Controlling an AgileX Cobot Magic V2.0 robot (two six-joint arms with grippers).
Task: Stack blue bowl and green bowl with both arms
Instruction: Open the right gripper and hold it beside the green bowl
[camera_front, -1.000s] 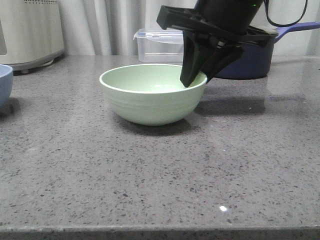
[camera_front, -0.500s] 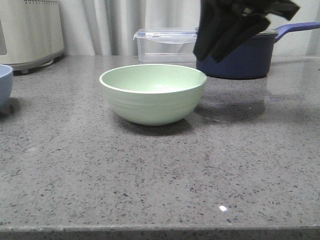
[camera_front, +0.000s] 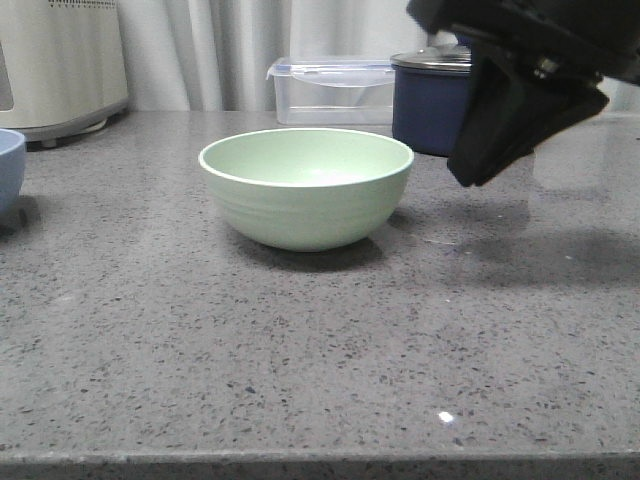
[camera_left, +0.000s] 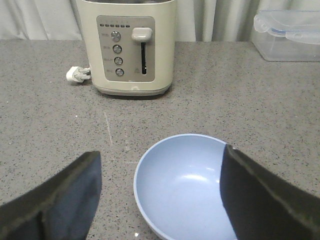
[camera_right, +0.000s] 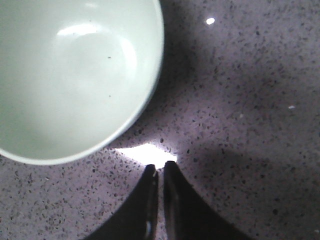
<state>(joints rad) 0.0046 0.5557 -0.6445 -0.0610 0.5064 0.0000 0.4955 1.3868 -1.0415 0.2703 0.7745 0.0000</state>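
The pale green bowl stands upright and empty mid-table. My right gripper hangs just right of it, above the table, apart from the rim. In the right wrist view its fingers are shut with nothing between them, the green bowl lying beyond the tips. The blue bowl is cut off by the front view's left edge. In the left wrist view the blue bowl sits empty under my left gripper, which is partly open; one finger covers its rim, the other is over bare table.
A cream toaster stands behind the blue bowl, its plug lying beside it. A clear lidded container and a dark navy saucepan stand at the back of the grey speckled counter.
My right gripper left the green bowl's right rim, rose, then swung right and down, clear of the bowl. The green bowl stayed put.
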